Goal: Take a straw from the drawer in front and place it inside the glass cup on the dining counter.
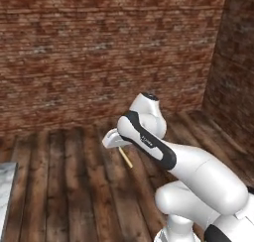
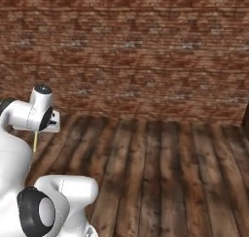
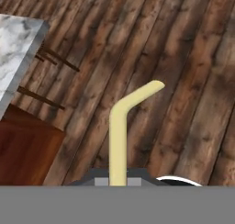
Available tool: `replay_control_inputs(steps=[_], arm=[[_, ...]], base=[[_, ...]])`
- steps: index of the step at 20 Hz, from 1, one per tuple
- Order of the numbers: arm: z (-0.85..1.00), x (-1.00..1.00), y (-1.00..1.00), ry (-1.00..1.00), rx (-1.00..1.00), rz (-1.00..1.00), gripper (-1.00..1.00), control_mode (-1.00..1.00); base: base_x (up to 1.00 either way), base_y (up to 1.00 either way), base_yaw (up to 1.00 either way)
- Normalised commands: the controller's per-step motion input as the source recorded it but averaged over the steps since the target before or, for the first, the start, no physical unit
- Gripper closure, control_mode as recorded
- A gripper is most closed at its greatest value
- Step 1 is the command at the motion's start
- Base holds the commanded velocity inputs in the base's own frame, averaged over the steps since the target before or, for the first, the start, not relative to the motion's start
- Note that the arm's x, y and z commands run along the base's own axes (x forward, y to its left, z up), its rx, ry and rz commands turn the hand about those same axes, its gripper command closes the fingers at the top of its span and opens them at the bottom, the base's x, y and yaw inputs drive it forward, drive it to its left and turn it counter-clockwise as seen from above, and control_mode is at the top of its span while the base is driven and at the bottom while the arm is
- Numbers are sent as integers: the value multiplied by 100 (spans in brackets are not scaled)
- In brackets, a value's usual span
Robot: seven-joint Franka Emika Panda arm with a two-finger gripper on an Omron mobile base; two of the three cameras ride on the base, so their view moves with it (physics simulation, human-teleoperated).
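Clenched on straw (image 3: 118,140) — gripper (image 1: 118,146) mid-carry over plank floor (image 2: 160,173). Next, likely: reach dining counter (image 3: 16,48), find glass cup.

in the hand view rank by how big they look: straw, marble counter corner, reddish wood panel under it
1. reddish wood panel
2. marble counter corner, close to the panel in visible area, so this order is unsure
3. straw, smallest, though nearest the camera

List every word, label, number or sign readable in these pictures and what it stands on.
Small pale marking on the dark band of the white robot arm: too small and blurred to read.
Thin pale yellow bent straw, red brick wall, wooden plank floor, white marble slab: no text.
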Motion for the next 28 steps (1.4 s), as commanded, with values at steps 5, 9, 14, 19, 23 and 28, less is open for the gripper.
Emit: replay_control_inputs(steps=[5,9,14,19,23,28], arm=[[0,0,0,0,0,0,100,100],[0,0,0,0,0,0,100,100],[0,0,0,0,0,0,100,100],[0,0,0,0,0,0,100,100],[0,0,0,0,0,0,100,100],[0,0,0,0,0,0,100,100]], base=[[100,0,21],[98,-3,63],[88,0,74],[85,-9,71],[84,-28,65],[77,-47,51]])
